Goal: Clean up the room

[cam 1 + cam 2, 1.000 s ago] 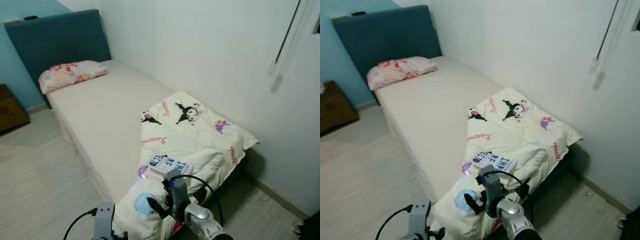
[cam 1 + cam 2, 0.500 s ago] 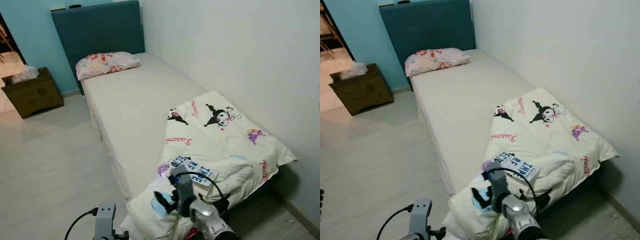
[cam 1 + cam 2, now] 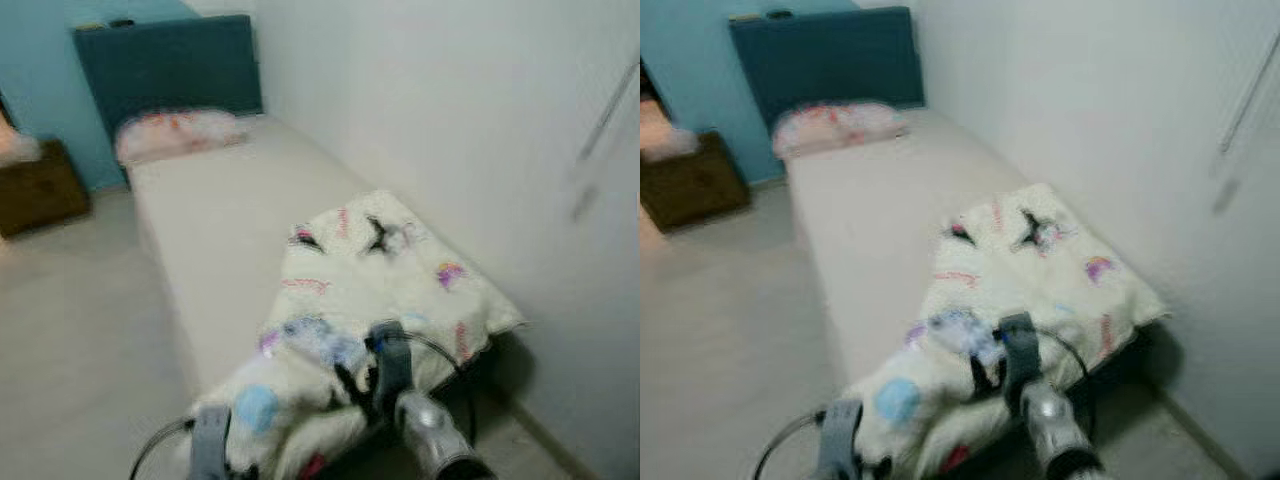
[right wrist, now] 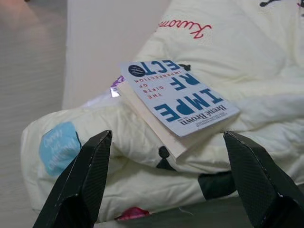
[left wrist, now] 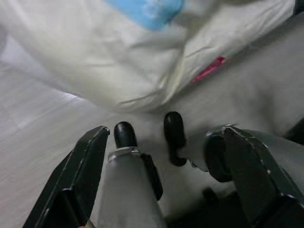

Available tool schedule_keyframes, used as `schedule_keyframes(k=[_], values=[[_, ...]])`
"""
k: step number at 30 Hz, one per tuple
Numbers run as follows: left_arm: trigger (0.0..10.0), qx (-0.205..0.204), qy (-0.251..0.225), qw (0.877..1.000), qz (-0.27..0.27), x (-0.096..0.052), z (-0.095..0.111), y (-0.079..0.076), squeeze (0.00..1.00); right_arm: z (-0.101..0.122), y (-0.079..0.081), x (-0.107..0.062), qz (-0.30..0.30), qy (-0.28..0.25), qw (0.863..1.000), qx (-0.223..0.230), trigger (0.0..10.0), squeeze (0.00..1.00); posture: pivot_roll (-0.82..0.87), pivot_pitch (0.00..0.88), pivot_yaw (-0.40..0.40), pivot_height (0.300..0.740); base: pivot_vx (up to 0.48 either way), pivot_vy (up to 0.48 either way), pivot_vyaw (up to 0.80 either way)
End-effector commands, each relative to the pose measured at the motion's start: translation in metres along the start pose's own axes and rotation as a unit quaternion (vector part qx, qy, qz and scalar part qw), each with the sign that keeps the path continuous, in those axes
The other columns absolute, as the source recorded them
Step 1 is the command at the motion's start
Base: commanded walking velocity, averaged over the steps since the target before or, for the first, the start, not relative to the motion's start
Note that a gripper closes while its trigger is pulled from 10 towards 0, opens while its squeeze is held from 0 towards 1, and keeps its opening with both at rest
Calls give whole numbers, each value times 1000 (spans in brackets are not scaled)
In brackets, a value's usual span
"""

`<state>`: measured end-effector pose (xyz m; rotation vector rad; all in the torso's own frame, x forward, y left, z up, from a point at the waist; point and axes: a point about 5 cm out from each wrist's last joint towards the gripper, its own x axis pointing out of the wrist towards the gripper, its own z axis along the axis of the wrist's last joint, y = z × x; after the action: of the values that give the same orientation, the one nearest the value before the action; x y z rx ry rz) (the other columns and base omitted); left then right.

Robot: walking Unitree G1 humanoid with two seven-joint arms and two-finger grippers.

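Item: 1 paperback book (image 4: 178, 102), lying flat on the rumpled duvet (image 4: 247, 61) at the bed's (image 3: 870, 220) foot. Light, stiff, slightly slippery; best taken across its overhanging edge. Right end effector (image 4: 166, 185) released, poised before it. Left end effector (image 5: 156, 185) released, idle above floor. Head view now blurred, swung back rightward since 0.5 s ago.

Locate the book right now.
The book lies on the crumpled quilt at the bed's foot end, just ahead of the open right gripper.
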<state>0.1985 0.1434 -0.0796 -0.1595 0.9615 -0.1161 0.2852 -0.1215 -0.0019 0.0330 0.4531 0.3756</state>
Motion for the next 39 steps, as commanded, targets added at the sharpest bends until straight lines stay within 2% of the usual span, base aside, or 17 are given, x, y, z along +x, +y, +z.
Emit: schedule_keyframes(k=[1,5,8,23,29,33,39], values=[[10000,-1,3,1000,9,-1,-2,5,0,-2,4,0,5,-4,1000,6,10000,0,-132,0,6,740,0,0,0],[10000,2,4,1000,9,-1,-1,5,0,-2,6,-1,18,-12,1000,7,10000,0,-135,0,11,740,0,0,0],[10000,6,3,1000,7,-1,0,5,0,-3,4,-3,19,-8,1000,-18,10000,0,-136,0,14,740,0,0,800],[10000,5,0,1000,6,-1,2,5,0,-1,6,-2,29,-15,999,-13,10000,0,-133,0,16,740,0,0,800],[10000,6,0,1000,2,-1,2,5,0,-1,2,-3,16,-14,1000,-15,10000,0,-134,0,14,740,0,0,800],[10000,11,-1,1000,-1,0,3,4,0,-5,-6,-5,-19,-5,1000,-10,10000,0,-131,0,10,740,0,0,600],[10000,15,-3,1000,-3,0,4,3,0,-29,-20,-14,-74,60,995,-13,10000,0,-129,0,8,740,0,-424,0]])
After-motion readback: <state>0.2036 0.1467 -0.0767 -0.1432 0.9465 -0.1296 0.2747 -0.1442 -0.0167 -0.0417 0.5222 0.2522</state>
